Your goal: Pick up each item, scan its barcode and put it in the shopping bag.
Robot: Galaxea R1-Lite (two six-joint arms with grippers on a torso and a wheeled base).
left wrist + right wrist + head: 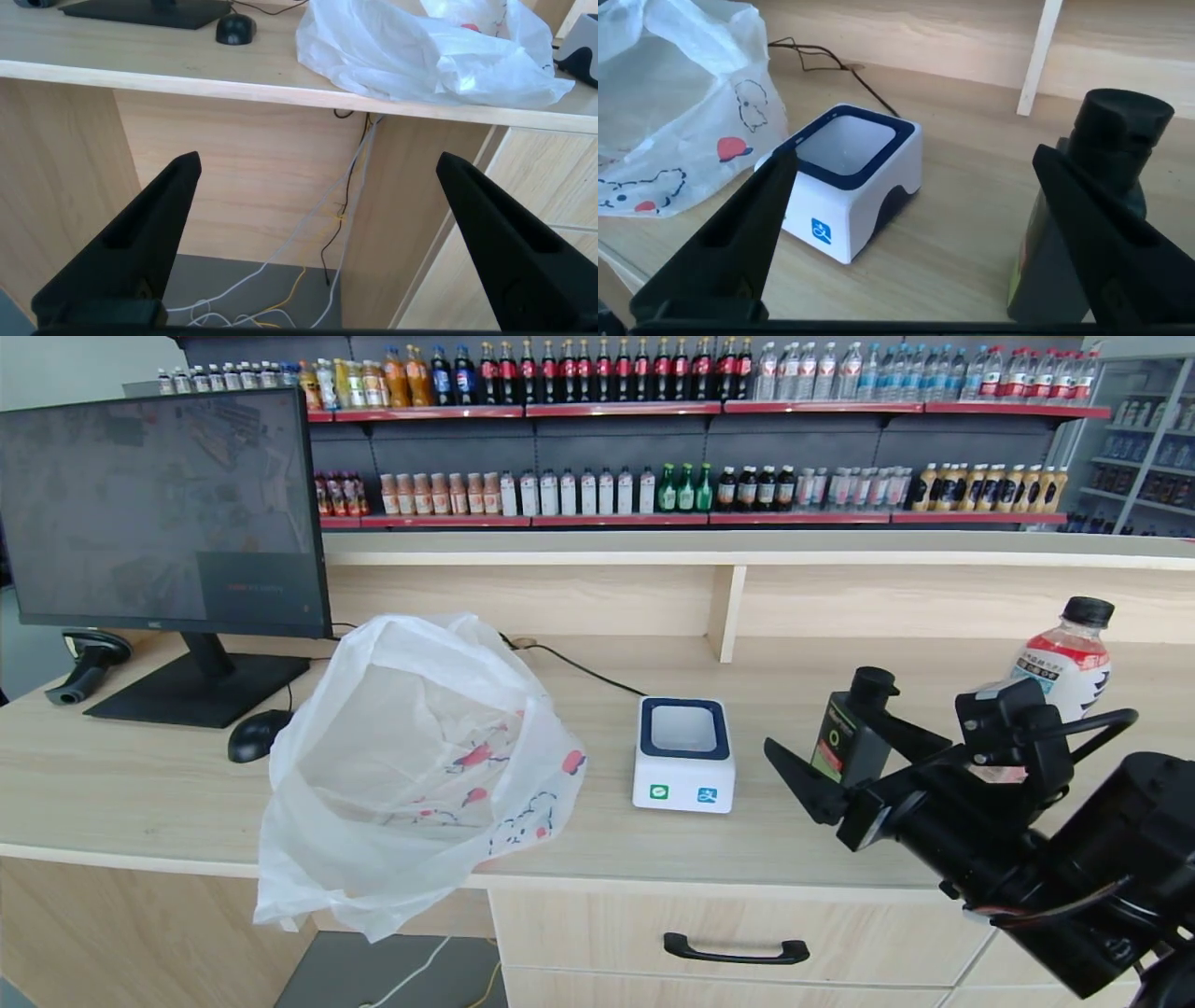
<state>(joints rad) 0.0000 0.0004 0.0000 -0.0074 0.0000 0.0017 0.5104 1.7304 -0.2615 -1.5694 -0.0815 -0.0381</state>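
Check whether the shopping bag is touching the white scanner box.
Apart. The head view shows a strip of bare counter between the shopping bag and the scanner.

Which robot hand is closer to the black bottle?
Right. The right gripper is open beside the black bottle; the left gripper is off the counter, facing its front panel.

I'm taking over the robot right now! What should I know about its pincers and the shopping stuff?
Left pincer: open, empty, low in front of the light wooden counter.
Right pincer: open, empty, right next to the dark bottle with black cap, not gripping it.
Things: the white plastic shopping bag stands open on the counter, with the white box scanner with dark blue rim beside it. The clear red-labelled bottle is farther back on the right.
Done: nothing looks bagged yet.
Left: pick up, scan and bag both bottles.
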